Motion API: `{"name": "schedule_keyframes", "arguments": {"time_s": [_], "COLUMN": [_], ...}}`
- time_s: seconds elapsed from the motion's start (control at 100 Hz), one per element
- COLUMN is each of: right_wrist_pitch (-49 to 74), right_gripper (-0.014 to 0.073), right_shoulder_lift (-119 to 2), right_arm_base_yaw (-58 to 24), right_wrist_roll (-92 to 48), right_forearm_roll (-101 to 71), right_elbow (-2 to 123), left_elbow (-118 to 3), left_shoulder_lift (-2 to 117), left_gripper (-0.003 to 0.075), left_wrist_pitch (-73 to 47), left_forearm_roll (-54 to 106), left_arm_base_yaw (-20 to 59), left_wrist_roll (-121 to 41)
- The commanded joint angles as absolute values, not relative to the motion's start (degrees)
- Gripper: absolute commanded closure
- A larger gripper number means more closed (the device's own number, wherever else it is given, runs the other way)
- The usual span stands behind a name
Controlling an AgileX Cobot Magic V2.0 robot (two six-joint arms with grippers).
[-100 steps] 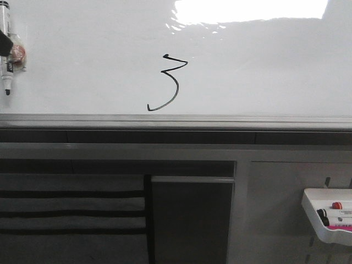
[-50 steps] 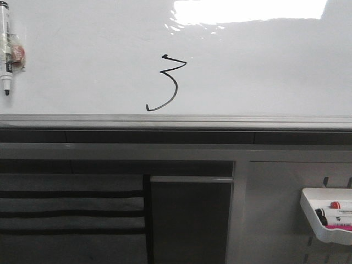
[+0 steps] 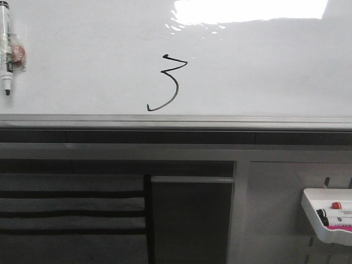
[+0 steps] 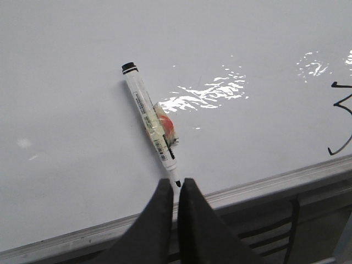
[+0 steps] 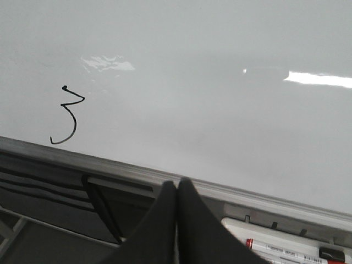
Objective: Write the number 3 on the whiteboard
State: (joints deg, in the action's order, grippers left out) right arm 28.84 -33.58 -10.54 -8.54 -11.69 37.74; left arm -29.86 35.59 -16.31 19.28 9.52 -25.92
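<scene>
Glossy whiteboard fills the wall, number 3 drawn low at centre; a light, slick marker, best gripped mid-barrel, clings beyond the clenched, empty left gripper; right gripper likewise clenched.

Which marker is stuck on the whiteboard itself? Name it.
The black-capped marker at the whiteboard's far left, left of the number 3; the others lie in the tray.

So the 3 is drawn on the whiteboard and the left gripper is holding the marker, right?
Not quite. The 3 is on the whiteboard, but the left wrist view shows the left gripper shut and empty; the marker lies against the board, apart from the fingers.
</scene>
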Motion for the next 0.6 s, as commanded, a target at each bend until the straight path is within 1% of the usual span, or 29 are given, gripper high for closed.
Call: {"name": "schedule_keyframes", "arguments": {"time_s": [0.0, 0.47, 0.59], "right_wrist_pitch": [23.06, 23.06, 23.06], "right_gripper": [0.0662, 0.0662, 0.0662], "right_shoulder_lift": [-33.47, -33.47, -33.47], "right_arm_base_yaw": [-10.22, -10.22, -10.22], "right_wrist_roll": [-8.70, -8.70, -8.70], "right_forearm_roll": [-11.27, -11.27, -11.27], "right_elbow": [39.07, 39.07, 39.07], "left_elbow": [-31.32, -31.26, -29.97], "left_shoulder_lift": [35.58, 35.58, 30.79], "left_gripper": [0.0741, 0.0741, 0.0741], "left_wrist_pitch": [-10.67, -10.67, -10.74], "left_forearm_roll": [20.80, 20.80, 21.21], "left_arm_base_yaw": [10.14, 10.14, 10.30], "left_wrist_roll": [-25.31, -25.31, -25.31]}}
